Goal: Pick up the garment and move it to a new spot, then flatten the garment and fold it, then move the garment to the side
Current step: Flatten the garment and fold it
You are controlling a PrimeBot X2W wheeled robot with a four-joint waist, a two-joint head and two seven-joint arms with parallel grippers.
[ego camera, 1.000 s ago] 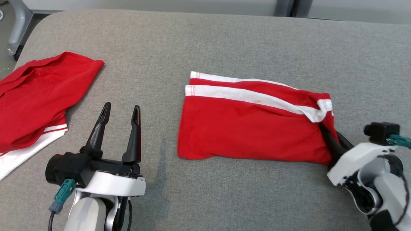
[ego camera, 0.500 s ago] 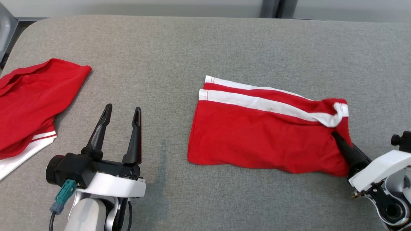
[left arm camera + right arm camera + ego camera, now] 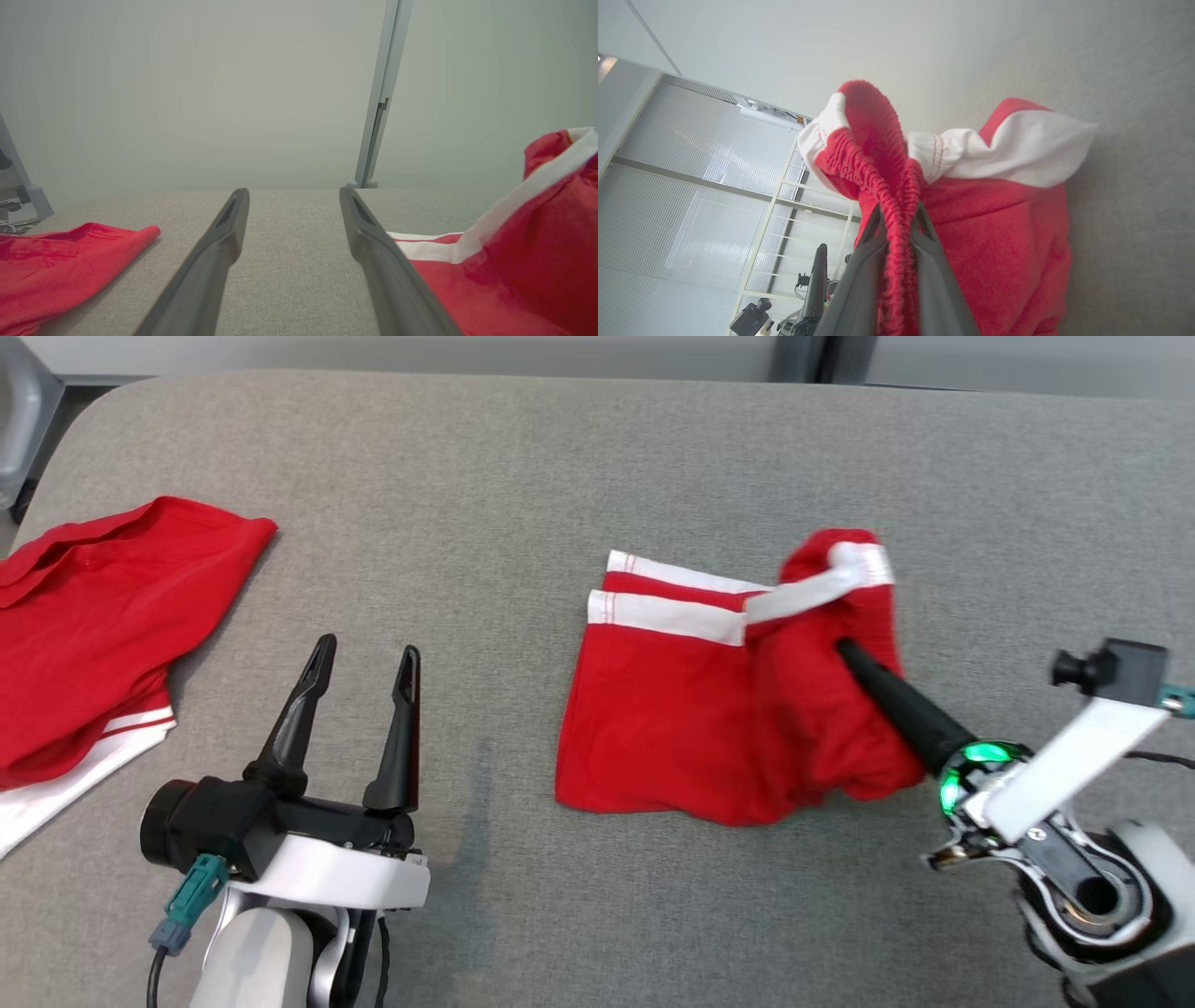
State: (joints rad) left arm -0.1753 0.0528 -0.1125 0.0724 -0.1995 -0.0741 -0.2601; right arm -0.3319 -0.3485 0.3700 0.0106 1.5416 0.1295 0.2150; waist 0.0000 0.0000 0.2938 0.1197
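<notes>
On the table (image 3: 560, 457), the right gripper (image 3: 845, 651) pinched the shorts (image 3: 672, 728) at their right end; they stretched left toward the left gripper (image 3: 366, 649), fingers (image 3: 400, 728) wide apart.

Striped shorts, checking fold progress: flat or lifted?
Shorts partly lifted: jaws of the right gripper hold one end off the table; the rest lies flat.
</notes>
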